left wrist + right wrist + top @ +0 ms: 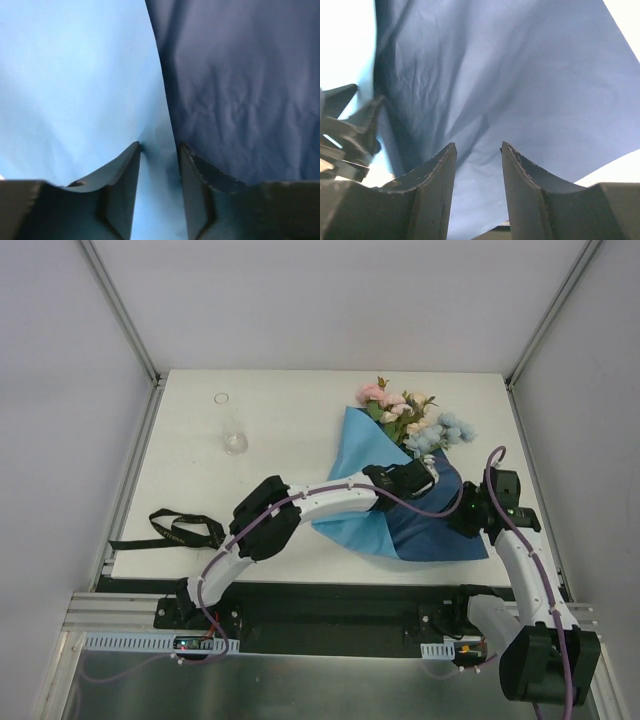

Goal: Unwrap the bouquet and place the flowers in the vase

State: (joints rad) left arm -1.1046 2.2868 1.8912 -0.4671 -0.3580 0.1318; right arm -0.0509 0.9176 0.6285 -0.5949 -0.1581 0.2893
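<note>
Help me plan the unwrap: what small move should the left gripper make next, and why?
Probably close the left gripper on the paper fold that sits between its open jaws, so it can be peeled aside. The ribbon is already off, yet the flowers lie on the paper.

Robot lab / test cell. White worktop [290,420] boxed in by plain white walls [330,300] w/ aluminium frame posts [118,308]. Left arm [300,502] & right arm [528,565] bolted to metal base rail [320,612] at near edge, purple cables [213,575] run along both. Looks like a purpose-built research rig.
</note>
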